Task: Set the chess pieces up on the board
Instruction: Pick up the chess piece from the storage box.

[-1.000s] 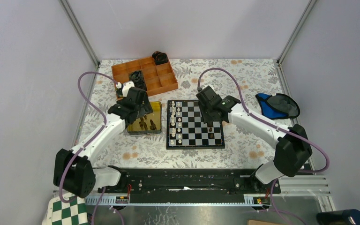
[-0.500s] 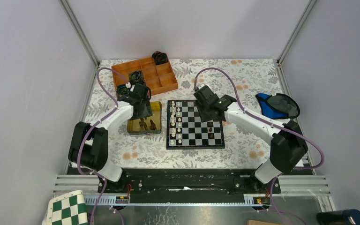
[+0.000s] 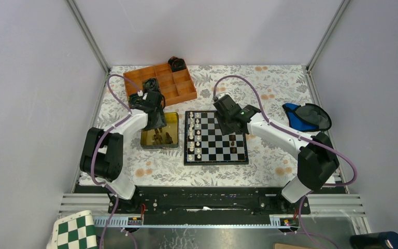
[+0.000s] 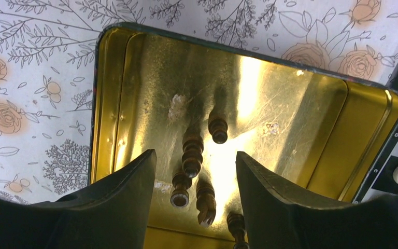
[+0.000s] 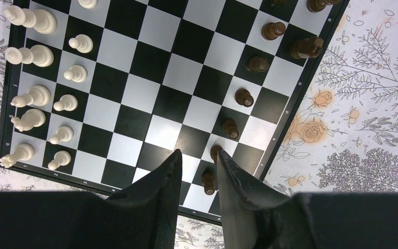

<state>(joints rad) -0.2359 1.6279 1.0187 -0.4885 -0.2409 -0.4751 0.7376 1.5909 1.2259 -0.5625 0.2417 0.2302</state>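
The left gripper (image 4: pixel 194 155) hung right over the gold tin (image 4: pixel 311 104). Its two fingers (image 4: pixel 129 197) stood wide apart and held nothing. Just under that gap, a little bunch of dark chess pieces (image 4: pixel 193 152) stood on the floor of the tin. They were all standing up, not lying down. In the left wrist view each one pointed about from 12 o'clock to 6 o'clock, and the fingers sat at 9 o'clock and 3 o'clock. So I think the fingers would squeeze across the thin middle of a piece, which was a good way to pick one up. The pieces stood very close together, so I think the gripper could catch two at once. Seen from above, the tin sat just beside the board (image 3: pixel 215 145), at its 9 o'clock, so the left arm was the nearer one for these pieces. The right gripper (image 5: pixel 199 155) hung over the 3 o'clock side of the board, where the standing dark pieces (image 5: pixel 244 96) were. Its fingers were only a little apart. A small dark piece (image 5: pixel 208 182) showed in the gap, but it looked to be standing on the board, not pinched. Farther off, the white pieces (image 5: pixel 36 54) stood in two rows along the 9 o'clock side.
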